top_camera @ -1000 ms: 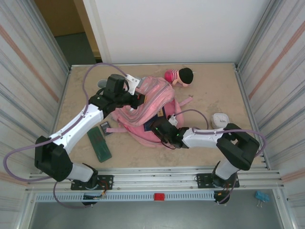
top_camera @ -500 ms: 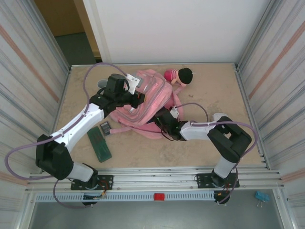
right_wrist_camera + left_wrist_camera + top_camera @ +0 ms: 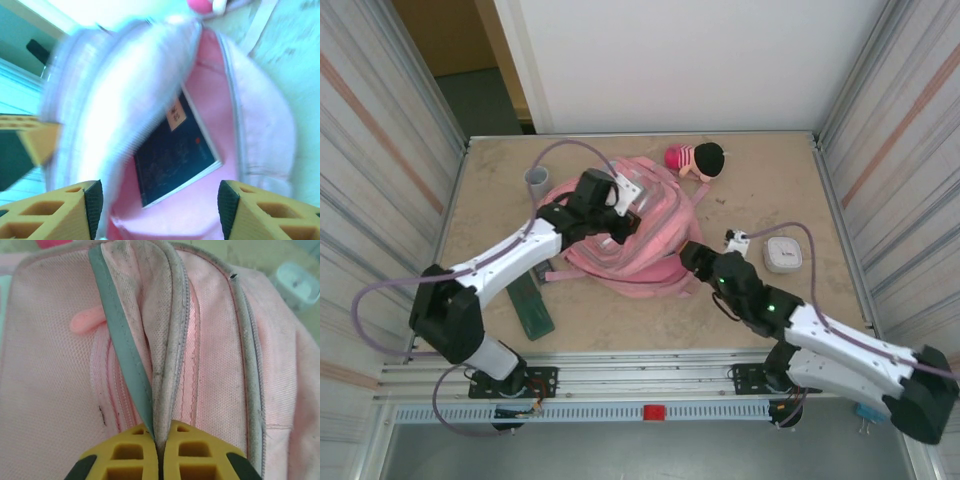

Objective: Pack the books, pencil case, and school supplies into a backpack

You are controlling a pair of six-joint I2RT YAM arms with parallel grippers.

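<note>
Left fingers point(image 3: 148, 442) are pressed together, clamped on the grey-trimmed edge of the pink backpack point(image 3: 630, 240), which lies on the surface point(image 3: 790, 190) with its flap raised. Right fingers point(image 3: 60, 212) stand apart and empty, facing the opening. Inside, a dark blue book point(image 3: 175, 150) with a pale label lies against the pink lining. A plush doll point(image 3: 695, 158) lies just behind the backpack.

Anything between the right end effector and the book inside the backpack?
Nothing visible. The open right end effector faces the book through the open backpack; the left end effector pinches the flap up, which overhangs part of the book.
</note>
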